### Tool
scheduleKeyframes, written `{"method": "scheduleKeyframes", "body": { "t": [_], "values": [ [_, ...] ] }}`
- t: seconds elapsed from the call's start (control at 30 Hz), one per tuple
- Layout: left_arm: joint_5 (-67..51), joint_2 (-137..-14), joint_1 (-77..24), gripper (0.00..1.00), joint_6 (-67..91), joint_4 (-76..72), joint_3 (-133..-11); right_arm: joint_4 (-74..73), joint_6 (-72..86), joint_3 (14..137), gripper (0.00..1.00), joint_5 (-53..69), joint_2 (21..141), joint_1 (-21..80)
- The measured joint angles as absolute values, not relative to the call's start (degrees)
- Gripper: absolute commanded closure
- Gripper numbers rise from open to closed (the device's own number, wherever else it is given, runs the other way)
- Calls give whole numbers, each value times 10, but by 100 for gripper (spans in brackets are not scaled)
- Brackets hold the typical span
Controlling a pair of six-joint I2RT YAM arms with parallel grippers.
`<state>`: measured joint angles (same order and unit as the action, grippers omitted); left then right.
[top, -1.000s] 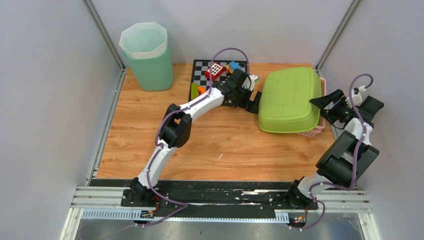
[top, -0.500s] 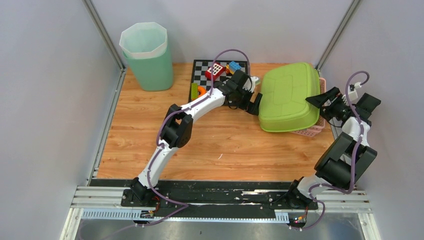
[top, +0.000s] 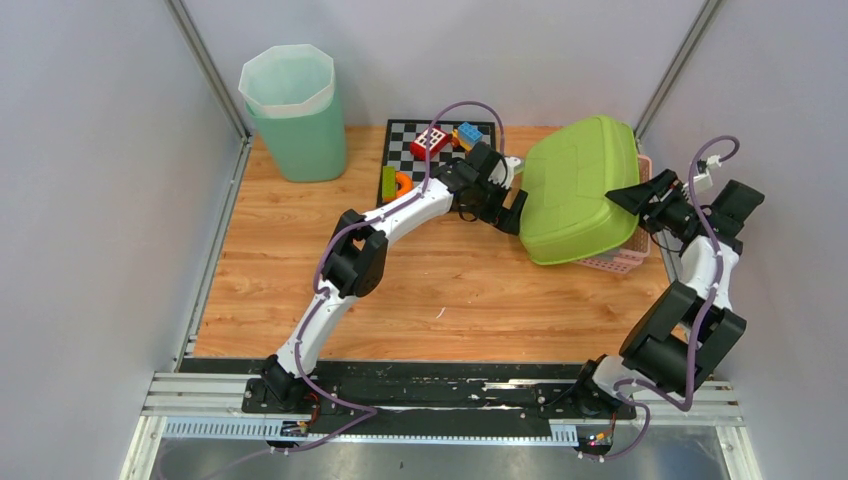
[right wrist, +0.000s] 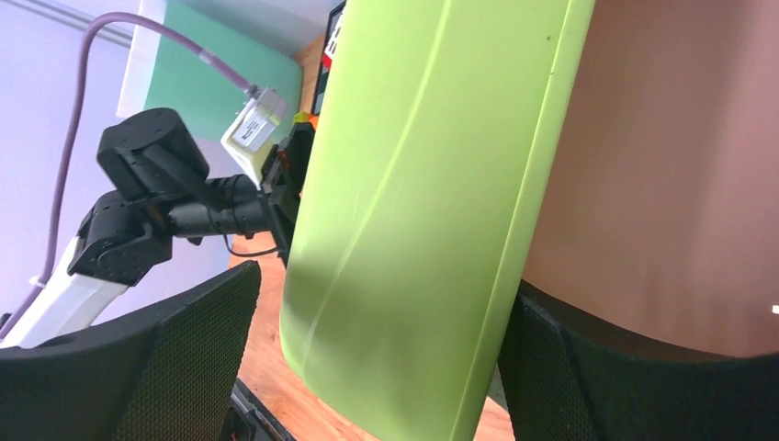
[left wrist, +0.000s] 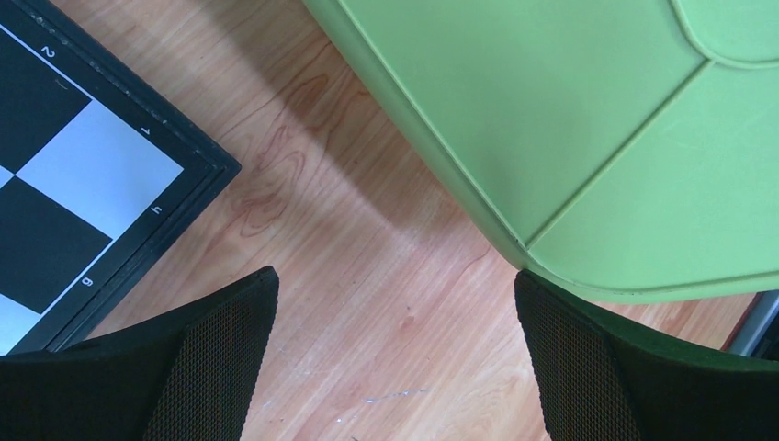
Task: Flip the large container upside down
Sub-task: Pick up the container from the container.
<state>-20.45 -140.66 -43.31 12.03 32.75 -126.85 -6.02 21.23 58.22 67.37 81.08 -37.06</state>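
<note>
The left pincer (left wrist: 395, 280) stands wide over the wooden table (left wrist: 349, 211), between chessboard (left wrist: 83, 184) corner and green container (left wrist: 597, 119).

A robot lab test cell around me, plain grey panels (top: 90, 250) on three sides, aluminium posts (top: 208, 70) in the upper corners, my arm bases (top: 275, 385) bolted to a metal rail (top: 440, 400) along the bottom edge, wood-grain tabletop (top: 270, 270), lined bin (top: 295, 110) upper left

You see: bin (top: 290, 110) back-left | chessboard (top: 400, 135) back-centre, blocks (top: 432, 141) on it | large container (top: 575, 190) right, leaning on basket (top: 612, 262).
</note>
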Motion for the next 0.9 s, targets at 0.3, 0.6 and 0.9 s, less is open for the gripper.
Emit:
{"method": "scheduleKeyframes", "body": {
  "t": [0.3, 0.6, 0.9],
  "values": [
    [-201, -1406, -433, 0, 113, 329, -1266, -76, 215, 582, 25, 715, 788, -367],
    [-199, -1404, -433, 0, 111, 331, -1265, -37, 266, 579, 32, 754, 788, -349],
    [-192, -1391, -433, 0, 109, 331, -1259, 59, 349, 559, 50, 769, 788, -319]
  ]
}}
